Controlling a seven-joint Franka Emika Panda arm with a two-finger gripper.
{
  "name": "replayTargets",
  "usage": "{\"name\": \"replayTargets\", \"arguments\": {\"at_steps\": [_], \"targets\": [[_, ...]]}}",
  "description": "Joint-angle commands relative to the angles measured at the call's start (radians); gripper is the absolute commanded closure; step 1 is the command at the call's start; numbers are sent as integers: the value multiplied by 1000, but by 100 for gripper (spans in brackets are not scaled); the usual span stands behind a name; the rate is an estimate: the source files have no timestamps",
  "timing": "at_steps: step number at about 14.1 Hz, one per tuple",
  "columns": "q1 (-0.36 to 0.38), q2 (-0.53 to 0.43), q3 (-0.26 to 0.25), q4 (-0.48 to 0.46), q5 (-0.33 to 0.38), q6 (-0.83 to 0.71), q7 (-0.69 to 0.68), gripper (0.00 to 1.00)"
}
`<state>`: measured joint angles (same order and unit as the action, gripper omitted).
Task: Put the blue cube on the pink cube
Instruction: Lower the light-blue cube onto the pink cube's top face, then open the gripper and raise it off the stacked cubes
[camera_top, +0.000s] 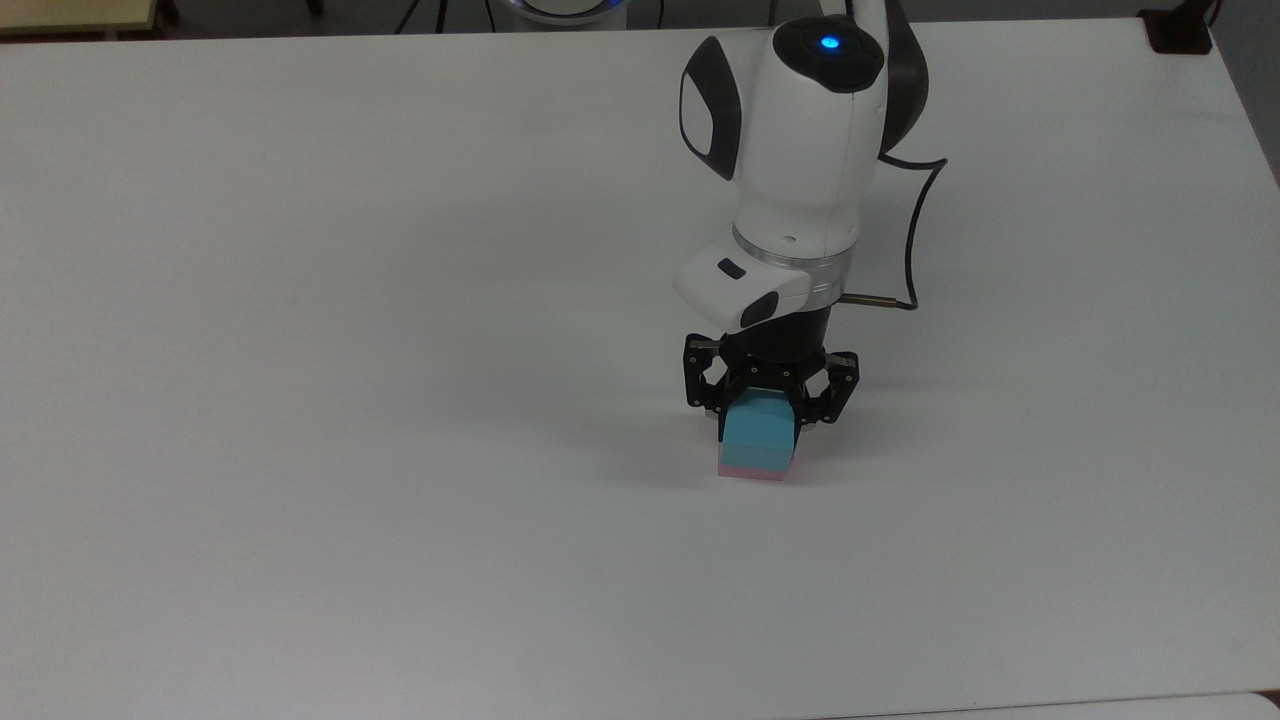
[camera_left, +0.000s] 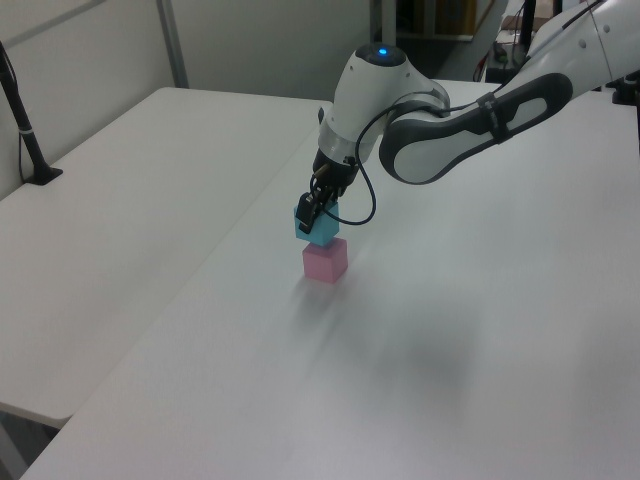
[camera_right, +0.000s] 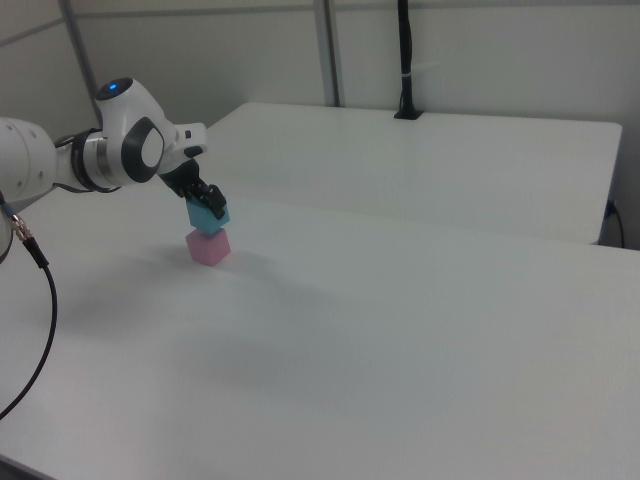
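My gripper (camera_top: 766, 412) is shut on the blue cube (camera_top: 757, 436), its black fingers clamping the cube's two sides. The blue cube hangs directly over the pink cube (camera_top: 750, 473), of which a thin strip peeks out below it in the top view. In the left view the blue cube (camera_left: 318, 229) is slightly tilted, right at the top face of the pink cube (camera_left: 325, 261); I cannot tell whether they touch. The right view shows the gripper (camera_right: 205, 201) holding the blue cube (camera_right: 208, 217) just above the pink cube (camera_right: 209, 247).
The cubes are on a wide white table (camera_top: 400, 300). A black cable (camera_top: 915, 230) loops off the wrist. A second white table (camera_left: 120, 190) adjoins it, with a black post (camera_left: 25, 130) clamped at its edge.
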<state>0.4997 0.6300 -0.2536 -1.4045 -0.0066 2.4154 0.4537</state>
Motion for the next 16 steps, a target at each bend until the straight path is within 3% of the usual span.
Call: {"name": "replayTargets", "arguments": {"at_steps": [1,2,3,11,13,16], "targets": [[11,-9,-6,-4,-24,8,19,52],[11,-12,-6,-5,-24,4,17,35],[13,-13,-4,-13,-23,4,20,3],[25,-70,0,-34,-16,-76,25,0],[19,-128,0,-36,-9,-131,28,0],[-28,-280,13,-42,-7,-347,20,0]]}}
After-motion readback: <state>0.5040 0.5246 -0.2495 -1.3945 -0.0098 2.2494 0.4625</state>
